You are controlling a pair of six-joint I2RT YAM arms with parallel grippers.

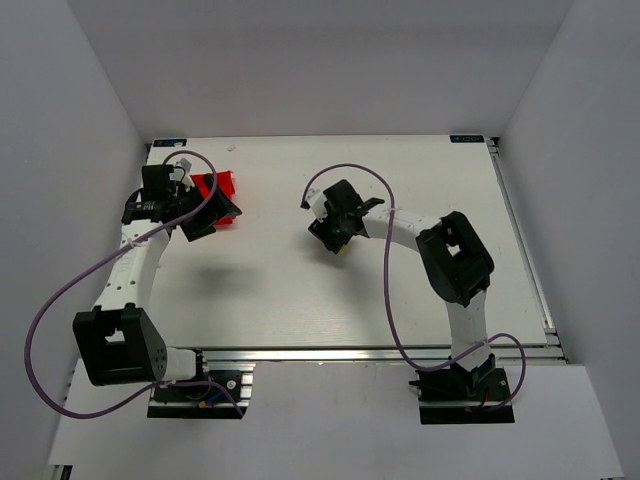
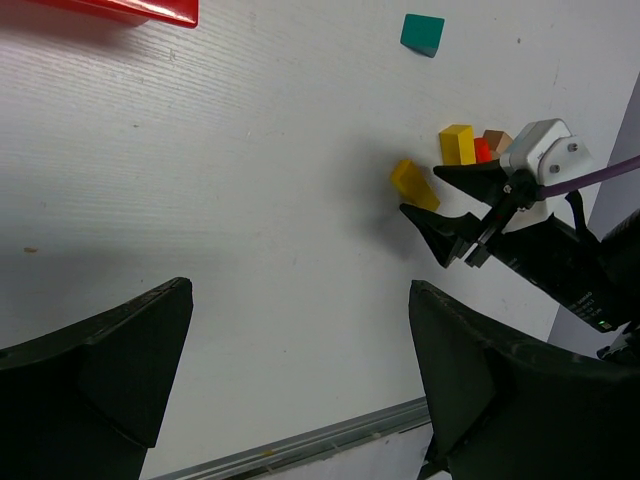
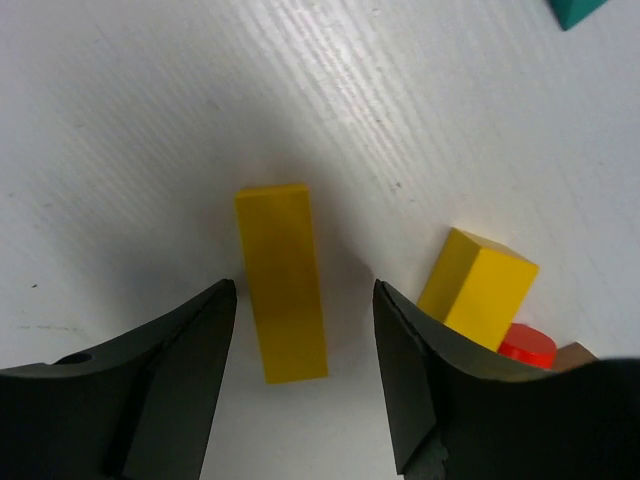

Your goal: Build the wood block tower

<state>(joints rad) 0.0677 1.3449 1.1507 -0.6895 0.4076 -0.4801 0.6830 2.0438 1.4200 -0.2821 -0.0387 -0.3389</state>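
Observation:
A long yellow block (image 3: 282, 280) lies flat on the white table, between the fingers of my right gripper (image 3: 304, 285). The jaws stand open, with a gap on each side of the block. Just to its right is a small cluster of wood blocks: a yellow block (image 3: 478, 285), a red disc (image 3: 527, 345) and a brown piece (image 3: 575, 352). The left wrist view shows the same cluster (image 2: 460, 145) behind my right gripper (image 2: 420, 190). A teal block (image 2: 423, 33) lies apart from them. My left gripper (image 2: 300, 290) is open and empty near the red bin (image 1: 218, 187).
The red bin (image 2: 120, 8) sits at the table's back left, right beside the left gripper (image 1: 205, 215). The table's metal front rail (image 2: 300, 445) runs below the left fingers. White walls enclose the table on three sides.

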